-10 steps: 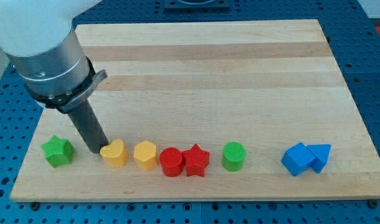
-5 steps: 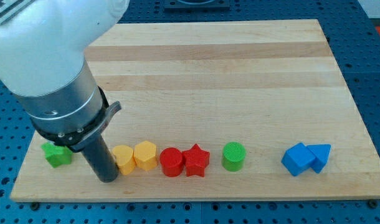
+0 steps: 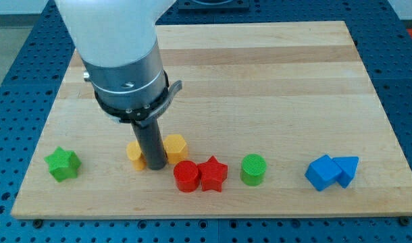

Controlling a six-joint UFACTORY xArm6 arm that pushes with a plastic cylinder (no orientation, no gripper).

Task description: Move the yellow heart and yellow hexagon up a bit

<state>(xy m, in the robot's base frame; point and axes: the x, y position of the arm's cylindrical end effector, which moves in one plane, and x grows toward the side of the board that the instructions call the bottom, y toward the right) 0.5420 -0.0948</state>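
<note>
The yellow heart (image 3: 134,152) lies at the lower left of the wooden board (image 3: 260,81), partly hidden behind my rod. The yellow hexagon (image 3: 175,146) sits just right of the rod. My tip (image 3: 156,166) rests on the board between the two yellow blocks, at their lower edge, touching or nearly touching both. Both yellow blocks sit a little above the row of the other blocks.
A green star (image 3: 63,164) lies at the far left. A red cylinder (image 3: 186,176) and a red star (image 3: 213,173) sit just below right of the hexagon. A green cylinder (image 3: 253,169) and two blue blocks (image 3: 332,171) lie further right.
My tip moved right and up, from below left of the heart to between the two yellow blocks. Both yellow blocks shifted up out of the row, the hexagon also to the right.
</note>
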